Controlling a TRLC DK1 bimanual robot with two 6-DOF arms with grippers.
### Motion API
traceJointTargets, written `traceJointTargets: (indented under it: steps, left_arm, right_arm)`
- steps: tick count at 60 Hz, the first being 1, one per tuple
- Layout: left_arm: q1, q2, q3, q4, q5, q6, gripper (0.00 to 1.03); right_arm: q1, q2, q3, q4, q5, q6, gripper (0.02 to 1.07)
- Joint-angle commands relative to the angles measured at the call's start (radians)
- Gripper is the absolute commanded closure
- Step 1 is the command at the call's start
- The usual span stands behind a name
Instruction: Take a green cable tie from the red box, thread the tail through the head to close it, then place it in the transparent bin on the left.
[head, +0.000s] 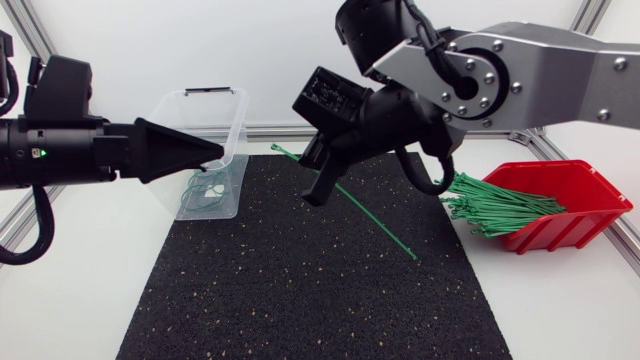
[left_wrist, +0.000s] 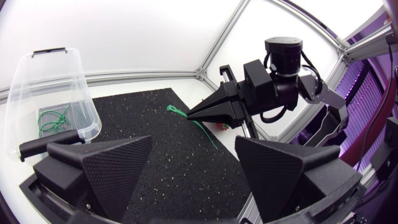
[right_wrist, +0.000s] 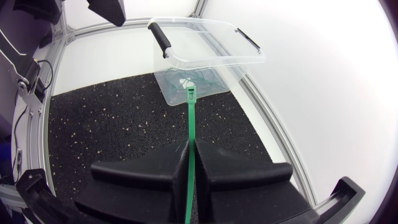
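The fingers (right_wrist: 143, 171) of the right gripper (right_wrist: 190, 146) are being pressed shut on a green tie (right_wrist: 190, 118), which is being gripped partway along its length. Its head is being pointed toward the bin (head: 237, 120), and its tail is being trailed aslant above the black mat (head: 300, 290). The left gripper (left_wrist: 193, 142) is being held with its fingers (left_wrist: 118, 168) released and spread. Its tip is being shown against the bin's near wall in the head view, facing the right gripper across the mat. A few closed ties (head: 207, 188) are being held in the bin. More ties (head: 495, 205) are being fanned out of the red box (head: 590, 190), on the counter (head: 90, 300) beside the mat.
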Motion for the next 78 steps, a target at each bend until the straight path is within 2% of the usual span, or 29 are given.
traceJointTargets:
  steps: [1,14,50,68,78]
  left_arm:
    - [-0.006,0.007,-0.016,0.056,0.015,-0.074,0.11]
    - [-0.032,0.049,-0.025,0.147,0.015,-0.131,0.12]
    - [-0.065,0.161,-0.06,0.49,0.034,-0.369,0.18]
    - [-0.056,0.198,-0.072,0.608,0.003,-0.442,0.21]
    - [-0.061,0.202,-0.063,0.617,-0.043,-0.458,0.21]
  right_arm:
    - [0.001,-0.024,0.029,0.016,0.007,0.041,1.01]
    - [0.027,-0.041,0.026,0.061,0.012,0.088,1.01]
    - [0.05,-0.012,0.081,0.162,0.036,0.197,1.01]
    - [0.046,0.023,0.111,0.188,0.013,0.269,1.01]
    - [0.047,0.031,0.115,0.202,0.002,0.305,1.01]
